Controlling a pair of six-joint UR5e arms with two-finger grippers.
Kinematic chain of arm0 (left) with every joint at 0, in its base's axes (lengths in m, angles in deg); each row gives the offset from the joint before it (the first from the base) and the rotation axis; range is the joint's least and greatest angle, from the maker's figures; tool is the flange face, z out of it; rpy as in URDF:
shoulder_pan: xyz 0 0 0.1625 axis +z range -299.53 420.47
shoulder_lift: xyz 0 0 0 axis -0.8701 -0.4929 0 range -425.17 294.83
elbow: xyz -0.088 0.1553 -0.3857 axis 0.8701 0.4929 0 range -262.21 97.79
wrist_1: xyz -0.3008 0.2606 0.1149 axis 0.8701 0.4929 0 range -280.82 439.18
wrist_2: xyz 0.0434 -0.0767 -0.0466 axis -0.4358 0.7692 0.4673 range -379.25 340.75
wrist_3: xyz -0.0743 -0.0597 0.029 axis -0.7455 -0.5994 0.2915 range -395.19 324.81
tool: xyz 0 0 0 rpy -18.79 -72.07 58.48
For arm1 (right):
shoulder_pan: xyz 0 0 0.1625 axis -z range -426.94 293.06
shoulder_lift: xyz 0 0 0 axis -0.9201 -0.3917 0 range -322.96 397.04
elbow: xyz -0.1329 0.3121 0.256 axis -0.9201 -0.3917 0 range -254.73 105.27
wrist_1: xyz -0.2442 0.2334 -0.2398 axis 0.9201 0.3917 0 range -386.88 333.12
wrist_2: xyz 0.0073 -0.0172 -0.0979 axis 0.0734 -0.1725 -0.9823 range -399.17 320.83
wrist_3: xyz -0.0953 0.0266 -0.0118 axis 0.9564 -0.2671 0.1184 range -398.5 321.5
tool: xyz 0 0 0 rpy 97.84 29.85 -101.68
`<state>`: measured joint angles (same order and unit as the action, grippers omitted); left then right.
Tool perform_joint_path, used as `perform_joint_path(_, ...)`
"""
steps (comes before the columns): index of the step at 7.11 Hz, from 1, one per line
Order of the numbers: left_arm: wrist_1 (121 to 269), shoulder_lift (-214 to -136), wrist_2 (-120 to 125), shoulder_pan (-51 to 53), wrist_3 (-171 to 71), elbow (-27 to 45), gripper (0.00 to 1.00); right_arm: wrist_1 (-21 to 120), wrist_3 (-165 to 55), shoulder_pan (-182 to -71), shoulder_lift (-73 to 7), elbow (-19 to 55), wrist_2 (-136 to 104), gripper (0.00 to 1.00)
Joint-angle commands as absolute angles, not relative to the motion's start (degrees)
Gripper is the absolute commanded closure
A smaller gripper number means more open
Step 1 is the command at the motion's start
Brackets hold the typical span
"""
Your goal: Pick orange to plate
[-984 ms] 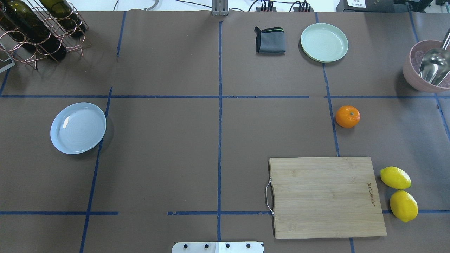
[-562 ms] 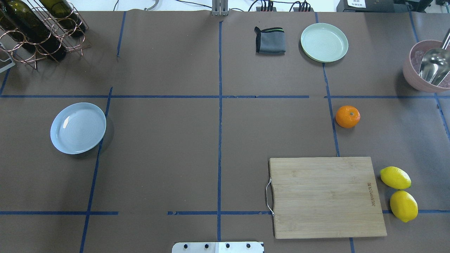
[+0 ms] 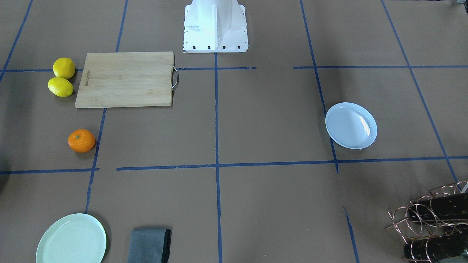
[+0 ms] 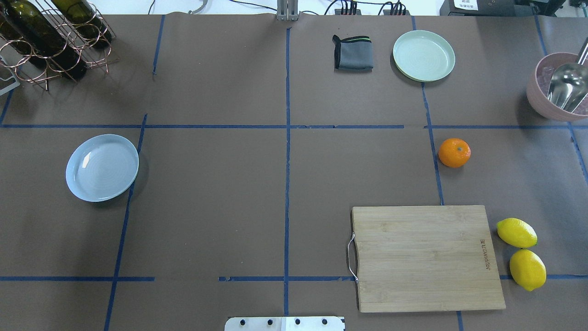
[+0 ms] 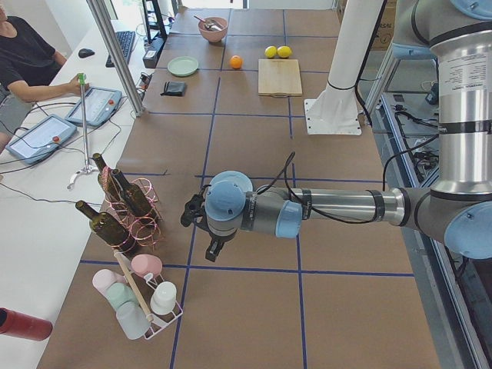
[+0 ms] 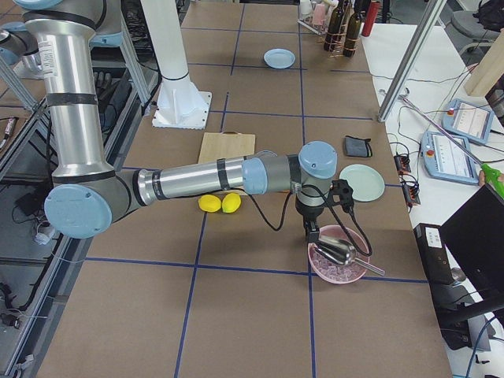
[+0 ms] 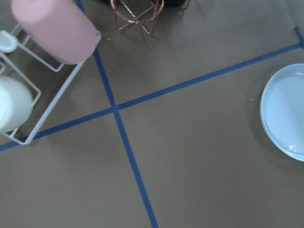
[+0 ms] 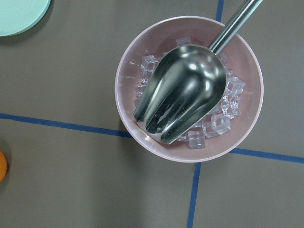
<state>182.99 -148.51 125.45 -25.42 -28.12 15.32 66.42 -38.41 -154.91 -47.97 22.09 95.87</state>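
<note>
Plainly, the orange [image 4: 454,152] — small, round, smooth-skinned, with a green stem dot — sits on the brown paper-covered desk [image 4: 220,193] in its right half, just beside a line of blue tape [image 4: 286,138]. It lies between the cutting board [image 4: 425,257] toward the robot's edge and the mint-green plate [image 4: 423,55] near the far edge, touching neither. The plate [image 4: 102,168], a glossy pale blue round with faint concentric rings, lies in the left half, well apart from the fruit, with nothing on it.

The board is pale bamboo, rectangular, with a thin metal handle on one short side and a small burned-in brand mark near the other, too small to read. Two yellow lemons [image 4: 516,232] lie just beside it toward the desk's right end. A folded grey cloth [image 4: 353,53] with a dark edge lies near the mint-green plate.

At the right end a matte pink bowl [image 8: 128,61] holds clear ice cubes [image 8: 218,122] and a polished steel scoop [image 8: 183,92]. The right gripper [image 6: 313,235] hangs over it. The left gripper [image 5: 213,252] hangs near the copper wire rack [image 4: 69,46] of dark bottles at the far left corner. Both show only from the side, so I cannot tell whether the fingers are spread or closed.
</note>
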Motion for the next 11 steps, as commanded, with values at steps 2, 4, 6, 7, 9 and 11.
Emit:
perform_joint_path(2,205.2,-149.6,117.6,-4.3,-70.9,14.8,0.00,66.0,-38.4,-154.7,-48.7,22.0,95.8,0.00)
perform_joint_path(4,208.2,-151.6,106.3,5.7,-85.1,14.7,0.00,66.0,-38.4,-154.1,-48.8,20.8,95.5,0.00)
perform_joint_path(6,208.2,-152.3,105.4,7.2,-85.1,12.0,0.06,66.0,-38.3,-154.1,-48.9,20.7,95.5,0.00)
perform_joint_path(7,208.2,-153.7,105.3,8.0,-85.2,10.4,0.08,66.0,-38.3,-154.0,-49.1,20.8,95.6,0.00)
perform_joint_path(9,208.2,-154.7,103.0,9.4,-85.2,8.3,0.26,66.0,-38.1,-154.0,-49.5,20.7,95.5,0.00)
perform_joint_path(11,208.4,-155.2,103.1,9.6,-85.2,7.3,0.52,66.0,-38.1,-154.0,-49.5,20.8,95.5,0.00)
